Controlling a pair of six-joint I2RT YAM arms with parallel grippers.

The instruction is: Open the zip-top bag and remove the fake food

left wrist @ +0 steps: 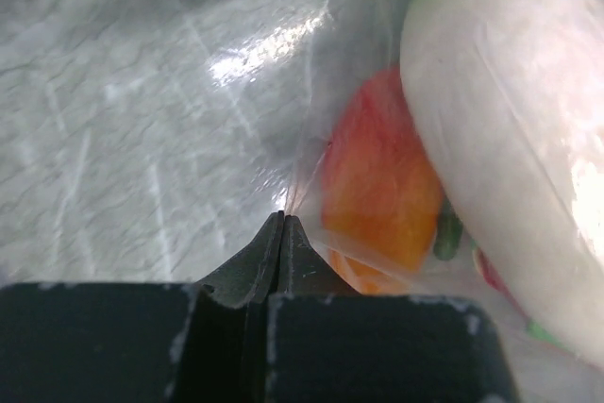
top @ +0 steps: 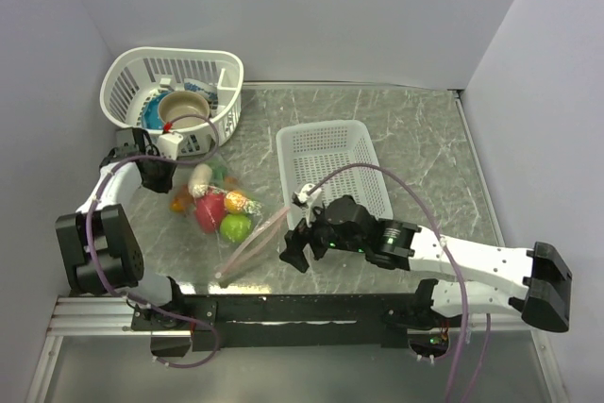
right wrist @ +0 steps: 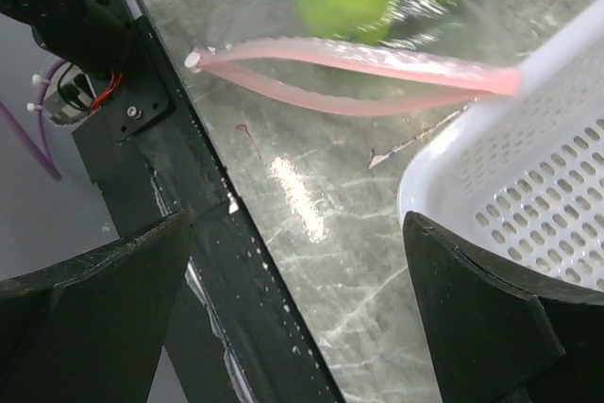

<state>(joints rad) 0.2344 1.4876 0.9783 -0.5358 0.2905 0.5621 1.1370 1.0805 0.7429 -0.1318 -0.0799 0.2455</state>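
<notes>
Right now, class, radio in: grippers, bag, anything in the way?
Left gripper shut on the bag, far end. Right gripper open, short of the zip. Zip parted, food inside. White basket crowds zip's end.

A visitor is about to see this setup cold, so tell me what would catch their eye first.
The clear floppy plastic zip-top bag of bright plastic fake food, lime-green, red and orange, lies left of centre on the grey marble table. The left gripper is shut on its far-left end, while the open right gripper hovers by the gaping pale pink zip strip. Two white plastic baskets stand behind.
</notes>
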